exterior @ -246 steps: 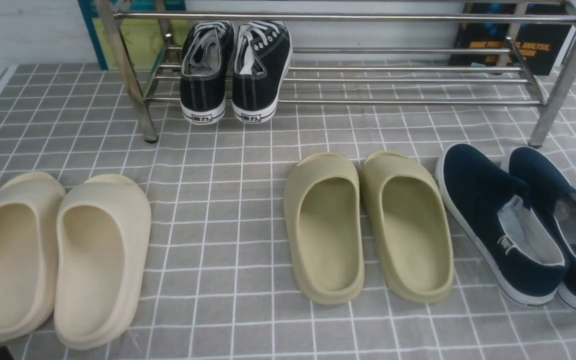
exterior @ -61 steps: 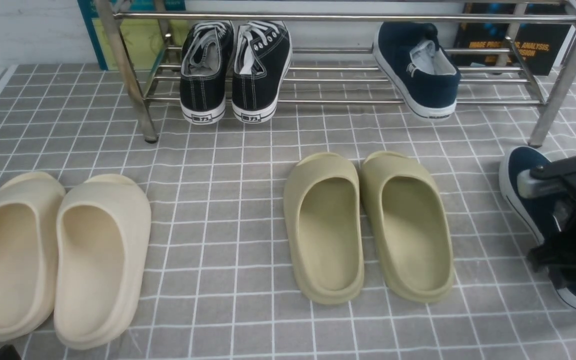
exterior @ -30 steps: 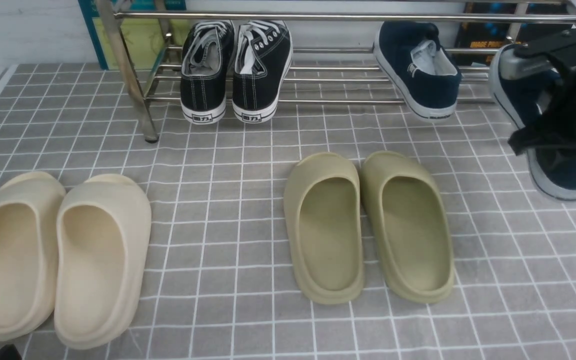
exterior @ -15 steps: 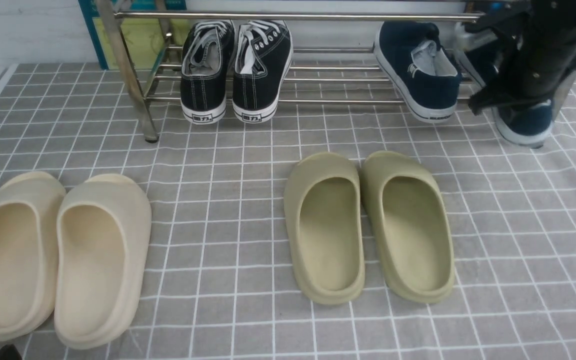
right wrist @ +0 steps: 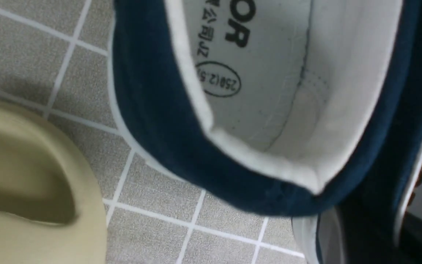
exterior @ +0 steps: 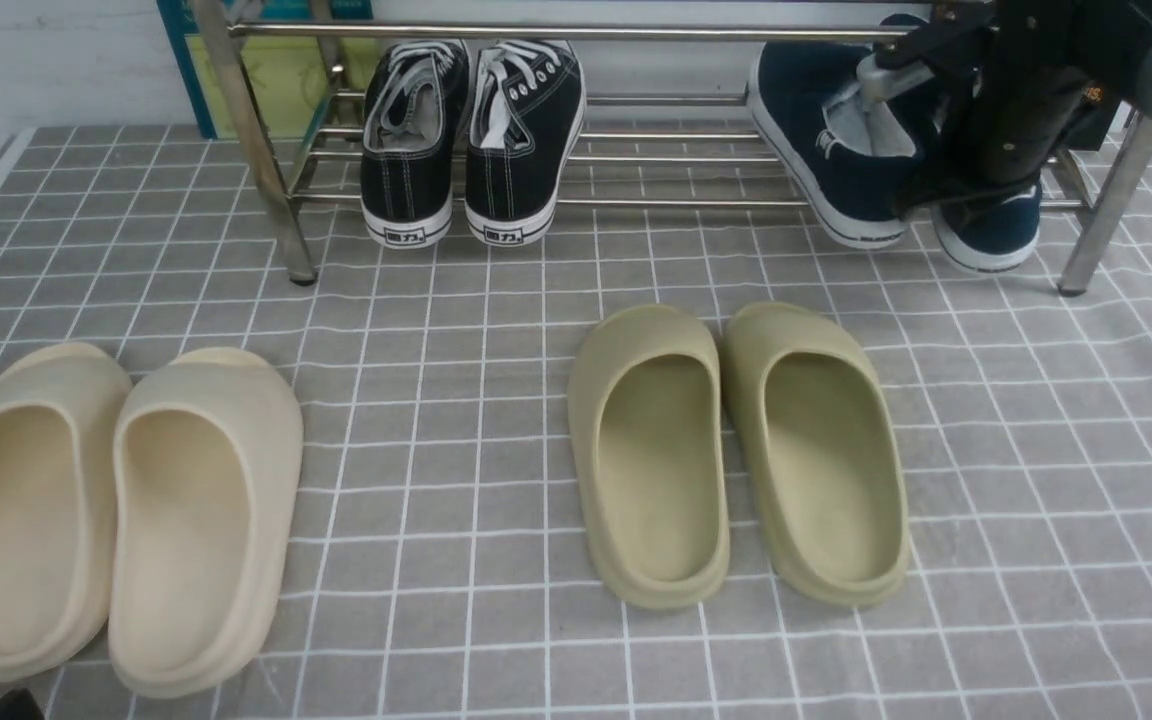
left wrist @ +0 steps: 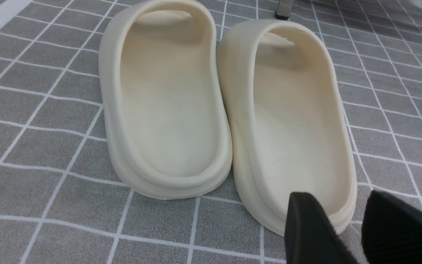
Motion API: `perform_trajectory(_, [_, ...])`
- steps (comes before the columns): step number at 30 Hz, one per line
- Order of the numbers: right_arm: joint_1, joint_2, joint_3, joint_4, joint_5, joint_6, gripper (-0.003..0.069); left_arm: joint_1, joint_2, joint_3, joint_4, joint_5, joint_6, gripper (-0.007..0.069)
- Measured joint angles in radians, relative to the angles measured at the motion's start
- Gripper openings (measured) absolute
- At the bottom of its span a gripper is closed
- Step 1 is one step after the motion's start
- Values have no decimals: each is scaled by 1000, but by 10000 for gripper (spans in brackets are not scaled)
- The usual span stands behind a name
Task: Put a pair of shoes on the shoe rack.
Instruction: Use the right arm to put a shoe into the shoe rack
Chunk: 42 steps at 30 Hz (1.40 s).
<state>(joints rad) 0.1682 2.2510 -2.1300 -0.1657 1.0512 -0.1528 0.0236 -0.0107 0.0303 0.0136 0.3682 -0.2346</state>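
Observation:
The silver shoe rack (exterior: 636, 33) runs along the back. One navy slip-on shoe (exterior: 826, 140) lies on its lower bars at the right, heel toward me. My right gripper (exterior: 981, 195) is shut on the second navy shoe (exterior: 991, 230) and holds it just right of the first, heel over the front bar. I cannot tell whether it rests on the bars. In the right wrist view the first shoe's grey lining (right wrist: 269, 80) fills the middle and the held shoe (right wrist: 361, 227) is dark at the edge. My left gripper (left wrist: 337, 205) is open and empty.
Black lace-up sneakers (exterior: 471, 140) sit on the rack's left part. Olive slides (exterior: 736, 450) lie mid-floor and cream slides (exterior: 116, 510) at the left, just ahead of my left gripper (left wrist: 225, 99). The rack's right leg (exterior: 1101, 210) stands close beside the held shoe.
My right gripper has lifted the second navy shoe off the floor and carried it up and leftward to the rack, beside the first. The left arm has not moved.

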Motion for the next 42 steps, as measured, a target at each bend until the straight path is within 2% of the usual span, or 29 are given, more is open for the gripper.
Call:
perform_trajectory(4, [0, 0, 0, -1, -4, 5, 67, 0, 0, 0, 0, 0, 0, 239])
perform_trajectory(8, [0, -20, -7, -11, -25, 6, 216, 0, 0, 0, 0, 0, 0, 239])
perform_trajectory(10, [0, -50, -8, -9, 30, 9, 297, 0, 0, 0, 0, 0, 0, 239])
perform_trajectory(14, [3, -129, -7, 28, 155, 9, 404, 0, 0, 0, 0, 0, 0, 239])
perform_trajectory(17, [2, -207, 28, 43, 180, 9, 421, 0, 0, 0, 0, 0, 0, 239])
perform_trajectory(20, [1, -277, 91, 53, 188, 9, 399, 0, 0, 0, 0, 0, 0, 239])
perform_trajectory(22, [1, -309, 164, 56, 190, 9, 344, 0, 0, 0, 0, 0, 0, 239])
perform_trajectory(23, [1, -311, 171, 56, 190, 9, 344, 0, 0, 0, 0, 0, 0, 239])
perform_trajectory(24, [-1, -319, 235, 56, 192, 9, 271, 0, 0, 0, 0, 0, 0, 239])
perform_trajectory(25, [-2, -319, 242, 56, 192, 9, 262, 0, 0, 0, 0, 0, 0, 239])
perform_trajectory(27, [-9, -307, 330, 56, 149, 9, 160, 0, 0, 0, 0, 0, 0, 239])
perform_trajectory(28, [-11, -306, 335, 56, 141, 10, 143, 0, 0, 0, 0, 0, 0, 239])
perform_trajectory(30, [-27, -276, 382, 56, 25, 14, 38, 0, 0, 0, 0, 0, 0, 239])
perform_trajectory(31, [-32, -261, 387, 56, -20, 23, 10, 0, 0, 0, 0, 0, 0, 239])
perform_trajectory(36, [-48, -216, 391, 45, -225, 75, -3, 0, 0, 0, 0, 0, 0, 239])
perform_trajectory(42, [-48, -198, 393, 56, -364, 93, -3, 0, 0, 0, 0, 0, 0, 239])
